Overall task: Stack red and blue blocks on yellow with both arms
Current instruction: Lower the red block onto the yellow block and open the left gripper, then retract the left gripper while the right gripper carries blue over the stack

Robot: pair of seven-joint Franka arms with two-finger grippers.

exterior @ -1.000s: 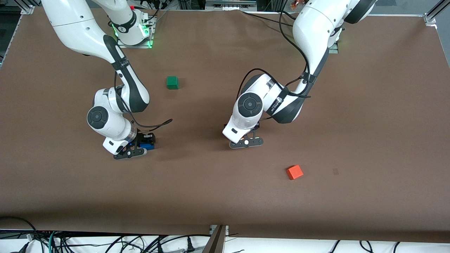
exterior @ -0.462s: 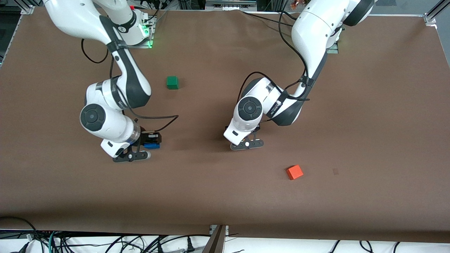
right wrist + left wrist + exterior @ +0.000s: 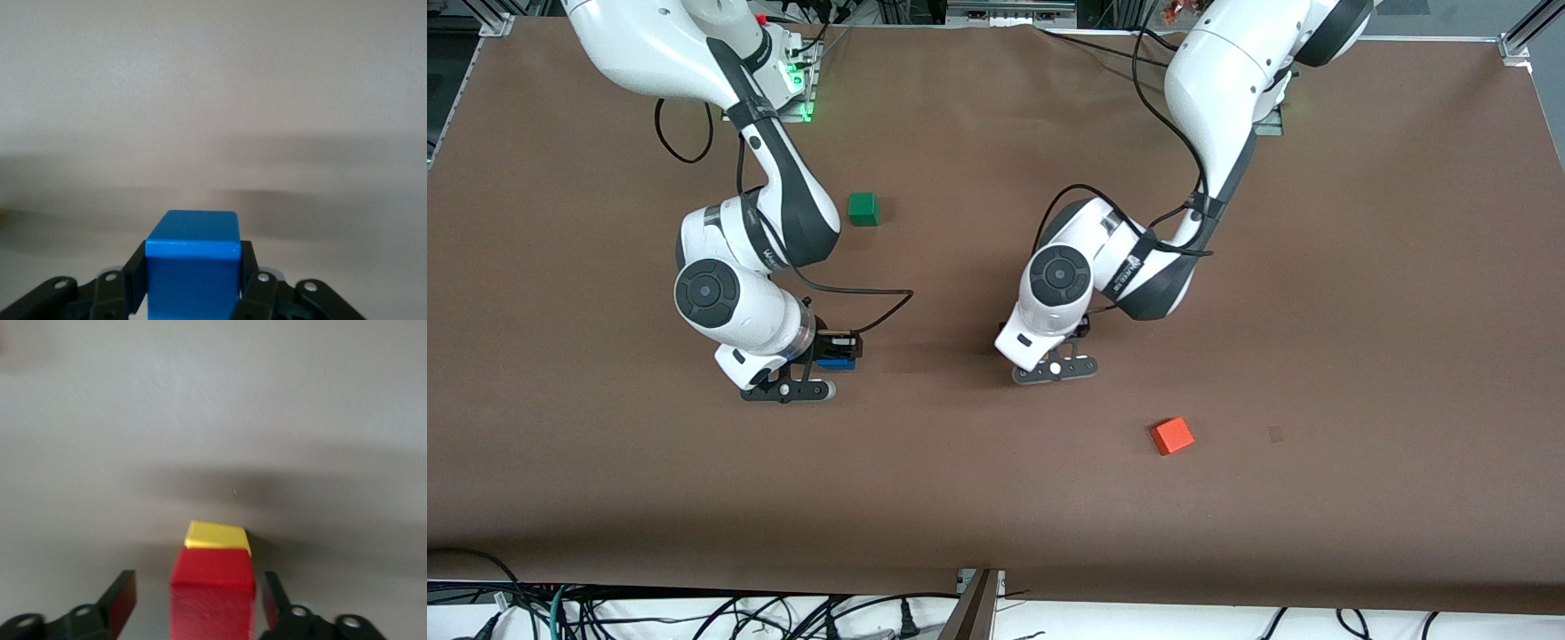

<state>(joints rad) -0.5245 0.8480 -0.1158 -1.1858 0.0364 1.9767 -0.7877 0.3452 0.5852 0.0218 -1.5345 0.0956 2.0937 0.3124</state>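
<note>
In the left wrist view the deep red block (image 3: 213, 593) stands on the yellow cube (image 3: 217, 535), of which only a strip of the top shows. My left gripper (image 3: 197, 603) is open around the red block, with a gap on each side. In the front view the left hand (image 3: 1074, 338) hides both cubes. My right gripper (image 3: 192, 270) is shut on the blue block (image 3: 193, 263). In the front view the blue block (image 3: 837, 361) hangs in that gripper (image 3: 834, 354) over bare table, toward the right arm's end from the left hand.
A green cube (image 3: 863, 208) sits nearer the robots' bases, close to the right arm's forearm. An orange-red cube (image 3: 1172, 436) lies nearer the front camera, toward the left arm's end from the left hand. The brown table top (image 3: 1360, 311) is otherwise bare.
My right gripper has carried the blue block toward the left arm's end of the table. The left hand has hardly moved.
</note>
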